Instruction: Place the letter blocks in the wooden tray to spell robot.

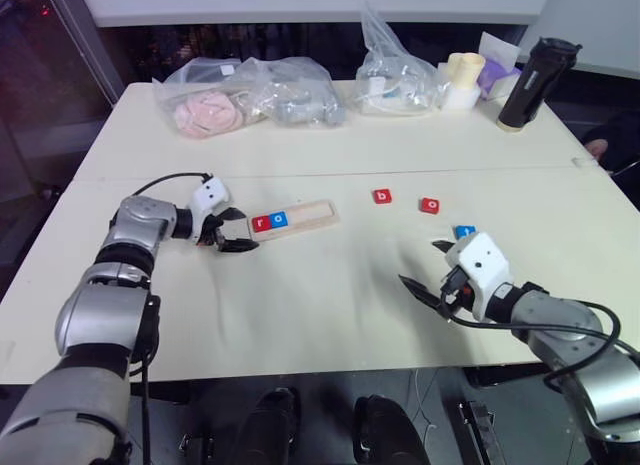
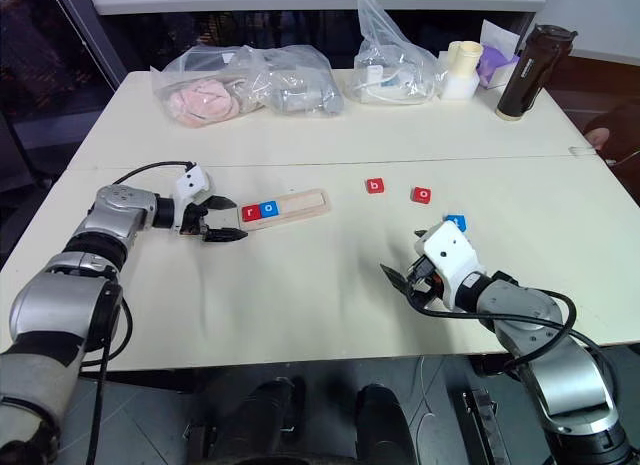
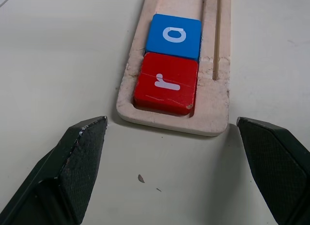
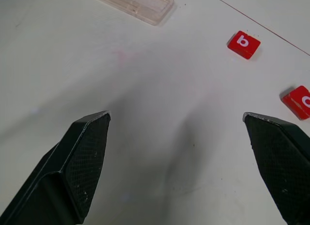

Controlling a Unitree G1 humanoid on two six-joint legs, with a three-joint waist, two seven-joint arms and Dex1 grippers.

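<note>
- cream table [image 1: 330,315] with dark floor and a dark wall behind its far edge.
- readable letters, all white lowercase: "r" on the red block [image 3: 166,82], "o" on the blue block [image 3: 173,36], "b" on a loose red block [image 1: 382,196], "o" on another loose red block [image 1: 430,205].
- tray [image 1: 310,216] is a long pale-wood strip with a shallow slot, lying left of centre; the r and o blocks sit touching at its left end, r outermost, the rest of the slot bare.
- loose b and red o blocks lie flat on the table right of the tray, near each other but apart.
- a second blue block [image 1: 464,231] lies nearer the right gripper, partly hidden by it; its letter cannot be read.
- left gripper [image 1: 232,230] sits just off the tray's left end, fingers spread wide and holding nothing, low over the table.
- right gripper [image 1: 428,272] hovers over bare table at the near right, fingers wide and empty.
- along the far edge: clear plastic bags [image 1: 250,93] of soft items, a white roll [image 1: 464,80], a dark bottle [image 1: 531,83].
</note>
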